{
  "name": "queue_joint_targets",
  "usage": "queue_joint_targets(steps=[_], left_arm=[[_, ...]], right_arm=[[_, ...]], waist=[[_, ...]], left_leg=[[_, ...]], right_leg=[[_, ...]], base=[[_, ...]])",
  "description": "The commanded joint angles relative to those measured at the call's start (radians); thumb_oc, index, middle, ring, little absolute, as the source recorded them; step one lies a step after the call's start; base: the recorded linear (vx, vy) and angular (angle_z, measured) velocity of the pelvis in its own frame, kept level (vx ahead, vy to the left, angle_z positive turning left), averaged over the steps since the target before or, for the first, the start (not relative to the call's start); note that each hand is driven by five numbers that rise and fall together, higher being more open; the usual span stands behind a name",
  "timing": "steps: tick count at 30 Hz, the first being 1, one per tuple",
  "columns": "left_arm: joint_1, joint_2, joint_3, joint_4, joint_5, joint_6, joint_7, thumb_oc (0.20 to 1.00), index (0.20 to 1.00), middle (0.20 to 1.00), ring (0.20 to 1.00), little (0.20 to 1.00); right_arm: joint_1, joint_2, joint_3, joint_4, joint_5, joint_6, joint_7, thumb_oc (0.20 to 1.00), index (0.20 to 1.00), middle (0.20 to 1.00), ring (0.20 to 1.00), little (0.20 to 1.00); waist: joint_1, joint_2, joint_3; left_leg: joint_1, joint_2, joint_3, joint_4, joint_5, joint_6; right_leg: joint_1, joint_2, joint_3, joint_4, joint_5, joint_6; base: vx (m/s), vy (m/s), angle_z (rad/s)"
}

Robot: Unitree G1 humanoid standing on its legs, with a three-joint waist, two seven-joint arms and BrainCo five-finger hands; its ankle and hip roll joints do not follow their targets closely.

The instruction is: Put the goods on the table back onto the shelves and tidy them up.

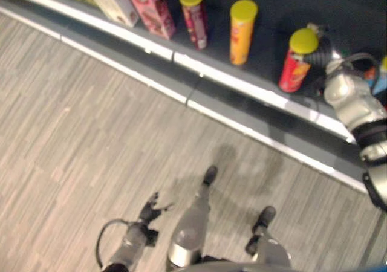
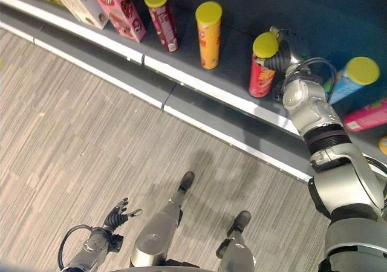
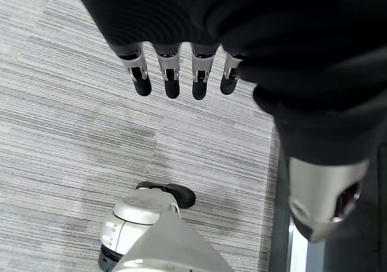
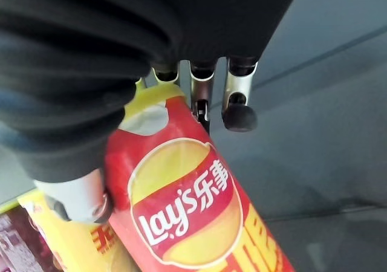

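Observation:
A red crisp can [image 2: 263,72] with a yellow lid is held upright just above the dark shelf [image 2: 211,88], near its white front edge. My right hand [image 2: 288,47] reaches in from the right and is shut on the can near its top. In the right wrist view the thumb [image 4: 75,196] presses one side of the red can [image 4: 181,205] and the fingers [image 4: 202,93] lie against the other side. My left hand [image 2: 118,214] hangs low over the floor, open and holding nothing, its fingers [image 3: 172,72] straight.
Left of the red can stand an orange-yellow can [image 2: 208,39], a dark red can [image 2: 163,21], a pink box [image 2: 118,6] and a pale box [image 2: 75,0]. To its right are a blue can [image 2: 351,78] and a lying pink pack [image 2: 366,116]. Grey striped floor [image 2: 91,133] lies before the shelf.

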Motion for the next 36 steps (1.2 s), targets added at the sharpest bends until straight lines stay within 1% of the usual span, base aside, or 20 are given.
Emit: queue_joint_targets(steps=[1, 3, 8, 10, 11, 18, 19, 22, 25, 26, 27, 28, 31, 32, 33, 36], left_arm=[[0.001, 0.055, -0.026, 0.021, -0.024, -0.032, 0.028, 1.000, 1.000, 1.000, 1.000, 1.000], [-0.008, 0.056, -0.037, 0.017, -0.031, -0.035, 0.035, 1.000, 1.000, 1.000, 1.000, 1.000], [-0.011, 0.057, -0.046, -0.009, -0.037, -0.037, 0.043, 1.000, 1.000, 1.000, 1.000, 1.000], [-0.015, 0.057, -0.053, -0.015, -0.039, -0.040, 0.047, 1.000, 1.000, 1.000, 1.000, 1.000], [-0.015, 0.059, -0.057, -0.033, -0.043, -0.043, 0.049, 1.000, 1.000, 1.000, 1.000, 1.000], [-0.024, 0.051, -0.053, -0.031, -0.049, -0.043, 0.064, 1.000, 1.000, 1.000, 1.000, 1.000], [-0.034, 0.045, -0.054, -0.014, -0.046, -0.039, 0.063, 1.000, 1.000, 1.000, 1.000, 1.000], [-0.040, 0.042, -0.058, -0.006, -0.045, -0.037, 0.062, 1.000, 1.000, 1.000, 1.000, 1.000], [-0.036, 0.029, -0.085, -0.017, -0.064, -0.034, 0.052, 1.000, 1.000, 1.000, 1.000, 1.000], [-0.035, 0.019, -0.108, -0.024, -0.069, -0.035, 0.046, 1.000, 1.000, 1.000, 1.000, 1.000], [-0.035, 0.014, -0.121, -0.028, -0.069, -0.034, 0.042, 1.000, 1.000, 1.000, 1.000, 1.000], [-0.035, 0.013, -0.121, -0.028, -0.069, -0.034, 0.042, 1.000, 1.000, 1.000, 1.000, 1.000], [-0.034, -0.005, -0.146, -0.016, -0.069, -0.031, 0.028, 1.000, 1.000, 1.000, 1.000, 1.000], [-0.034, -0.006, -0.146, -0.016, -0.069, -0.031, 0.028, 1.000, 1.000, 1.000, 1.000, 1.000], [-0.042, -0.010, -0.156, -0.009, -0.068, -0.032, 0.025, 1.000, 1.000, 1.000, 1.000, 1.000], [-0.054, -0.015, -0.162, -0.008, -0.067, -0.034, 0.029, 1.000, 1.000, 1.000, 1.000, 1.000]], right_arm=[[-0.078, -0.037, 0.038, -0.039, 0.024, -0.012, -0.077, 0.200, 0.200, 0.200, 0.200, 0.200], [-0.111, -0.055, 0.059, -0.003, 0.032, -0.006, -0.091, 0.200, 0.200, 0.200, 0.200, 0.200], [-0.140, -0.065, 0.077, 0.046, 0.036, 0.003, -0.106, 0.200, 0.200, 0.200, 0.200, 0.200], [-0.158, -0.070, 0.091, 0.065, 0.039, 0.008, -0.110, 0.200, 0.200, 0.200, 0.200, 0.200], [-0.165, -0.082, 0.096, 0.069, 0.038, 0.008, -0.112, 0.200, 0.200, 0.200, 0.200, 0.200], [-0.169, -0.106, 0.099, 0.045, 0.032, 0.017, -0.127, 0.200, 0.200, 0.200, 0.200, 0.200], [-0.179, -0.110, 0.115, 0.022, 0.019, 0.016, -0.121, 0.200, 0.200, 0.200, 0.200, 0.200], [-0.197, -0.105, 0.140, 0.015, 0.009, 0.015, -0.108, 0.200, 0.200, 0.200, 0.200, 0.200], [-0.256, -0.082, 0.206, 0.047, -0.009, 0.014, -0.078, 0.200, 0.200, 0.200, 0.200, 0.200], [-0.278, -0.069, 0.238, 0.065, -0.021, 0.015, -0.062, 0.200, 0.200, 0.200, 0.200, 0.200], [-0.288, -0.065, 0.256, 0.073, -0.030, 0.015, -0.056, 0.200, 0.200, 0.200, 0.200, 0.200], [-0.289, -0.064, 0.258, 0.074, -0.030, 0.015, -0.056, 0.200, 0.200, 0.200, 0.200, 0.200], [-0.308, -0.061, 0.298, 0.095, -0.062, 0.024, -0.035, 0.200, 0.200, 0.200, 0.200, 0.200], [-0.308, -0.061, 0.299, 0.095, -0.062, 0.024, -0.035, 0.200, 0.200, 0.200, 0.200, 0.200], [-0.315, -0.060, 0.311, 0.099, -0.082, 0.032, -0.028, 0.200, 0.200, 0.200, 0.200, 0.200], [-0.334, -0.062, 0.325, 0.094, -0.093, 0.037, -0.023, 0.200, 0.200, 0.200, 0.200, 0.200]], waist=[[-0.001, -0.055, -0.087], [0.003, -0.055, -0.072], [0.006, -0.049, -0.065], [0.005, -0.044, -0.057], [0.003, -0.037, -0.049], [-0.011, -0.028, -0.046], [-0.020, -0.030, -0.047], [-0.025, -0.029, -0.049], [-0.028, -0.007, -0.057], [-0.028, 0.012, -0.062], [-0.029, 0.024, -0.065], [-0.029, 0.025, -0.065], [-0.029, 0.060, -0.073], [-0.029, 0.061, -0.073], [-0.031, 0.075, -0.079], [-0.037, 0.091, -0.082]], left_leg=[[0.010, 0.004, 0.012, 0.040, -0.143, 0.000], [-0.007, 0.002, 0.010, 0.039, -0.136, -0.003], [-0.022, 0.004, 0.014, 0.031, -0.128, -0.006], [-0.031, 0.004, 0.014, 0.028, -0.124, -0.009], [-0.039, 0.003, 0.014, 0.029, -0.122, -0.011], [-0.047, 0.002, 0.023, 0.022, -0.117, -0.014], [-0.044, 0.006, 0.031, 0.019, -0.119, -0.015], [-0.042, 0.010, 0.039, 0.019, -0.119, -0.016], [-0.042, 0.010, 0.047, 0.018, -0.121, -0.017], [-0.042, 0.008, 0.050, 0.017, -0.120, -0.017], [-0.042, 0.007, 0.052, 0.013, -0.119, -0.016], [-0.042, 0.007, 0.052, 0.013, -0.119, -0.016], [-0.039, 0.003, 0.044, 0.001, -0.114, -0.014], [-0.038, 0.003, 0.044, 0.001, -0.114, -0.014], [-0.037, 0.000, 0.041, -0.005, -0.112, -0.013], [-0.033, -0.004, 0.036, -0.018, -0.106, -0.013]], right_leg=[[-0.087, -0.079, 0.101, 0.082, -0.021, 0.030], [-0.101, -0.079, 0.100, 0.082, -0.019, 0.028], [-0.117, -0.078, 0.101, 0.077, -0.017, 0.026], [-0.125, -0.079, 0.103, 0.076, -0.015, 0.027], [-0.133, -0.082, 0.102, 0.079, -0.014, 0.027], [-0.147, -0.082, 0.110, 0.079, -0.014, 0.027], [-0.153, -0.079, 0.121, 0.078, -0.014, 0.026], [-0.156, -0.078, 0.132, 0.076, -0.013, 0.026], [-0.160, -0.079, 0.142, 0.071, -0.008, 0.027], [-0.162, -0.082, 0.147, 0.068, -0.003, 0.029], [-0.164, -0.082, 0.149, 0.064, -0.001, 0.031], [-0.164, -0.082, 0.149, 0.064, 0.000, 0.031], [-0.164, -0.084, 0.150, 0.056, 0.007, 0.037], [-0.164, -0.083, 0.149, 0.056, 0.007, 0.037], [-0.164, -0.084, 0.150, 0.054, 0.007, 0.040], [-0.163, -0.087, 0.145, 0.053, 0.006, 0.042]], base=[[-0.03, 0.016, 0.14], [-0.03, 0.010, 0.07], [-0.01, 0.002, 0.01], [-0.02, 0.014, -0.04], [-0.02, 0.024, -0.03], [0.00, 0.002, 0.00], [0.00, 0.007, -0.03], [0.00, 0.009, -0.06], [-0.01, 0.026, -0.21], [-0.02, 0.060, -0.21], [-0.01, 0.045, -0.19], [-0.01, 0.039, -0.14], [0.00, 0.029, -0.05], [0.00, 0.000, 0.00], [0.00, 0.000, 0.00], [0.00, 0.000, 0.00]])
